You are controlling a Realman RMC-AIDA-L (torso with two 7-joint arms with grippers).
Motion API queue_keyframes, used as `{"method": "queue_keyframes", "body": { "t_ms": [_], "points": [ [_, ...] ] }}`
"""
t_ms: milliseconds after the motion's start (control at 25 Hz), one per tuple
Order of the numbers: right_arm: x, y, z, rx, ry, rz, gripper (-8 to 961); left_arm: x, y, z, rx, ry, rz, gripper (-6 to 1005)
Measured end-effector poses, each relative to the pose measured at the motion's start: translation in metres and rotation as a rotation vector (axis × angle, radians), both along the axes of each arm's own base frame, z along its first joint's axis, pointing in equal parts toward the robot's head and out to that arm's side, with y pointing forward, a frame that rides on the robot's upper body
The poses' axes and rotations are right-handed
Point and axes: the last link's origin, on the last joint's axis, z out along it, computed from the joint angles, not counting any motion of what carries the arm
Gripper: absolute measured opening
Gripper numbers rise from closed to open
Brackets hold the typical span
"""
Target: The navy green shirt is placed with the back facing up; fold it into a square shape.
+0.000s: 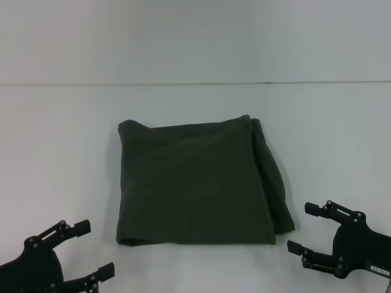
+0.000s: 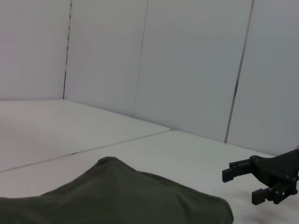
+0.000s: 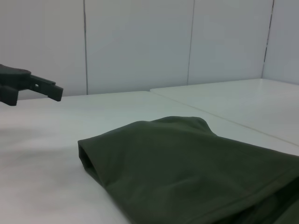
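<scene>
Navy green shirt lies folded into a roughly square block at the middle of the white table, plain side up. No lettering, brand or label can be read on the cloth in any view. A doubled layer of fabric bulges out along the shirt's right edge, running from the far right corner down to the near right corner. The near edge lies fairly straight; the far left corner is slightly raised.

Left gripper sits at the near left of the table, just off the shirt's near left corner, not touching it. Its two fingers are spread apart with nothing between them.

Right gripper sits at the near right, close beside the shirt's near right corner but apart from it. Its fingers are likewise spread and empty; a small white label on its body is too small to read.
</scene>
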Motion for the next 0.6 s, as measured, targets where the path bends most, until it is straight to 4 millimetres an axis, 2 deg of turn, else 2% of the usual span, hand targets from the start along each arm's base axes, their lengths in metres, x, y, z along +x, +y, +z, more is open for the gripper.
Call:
{"method": "queue_keyframes", "body": {
  "t_ms": [600],
  "points": [
    [-0.001, -0.0009, -0.0013, -0.006, 0.007, 0.001, 861, 0.0016, 0.0072, 0.0009, 0.002, 0.009, -0.007, 947]
  ]
}}
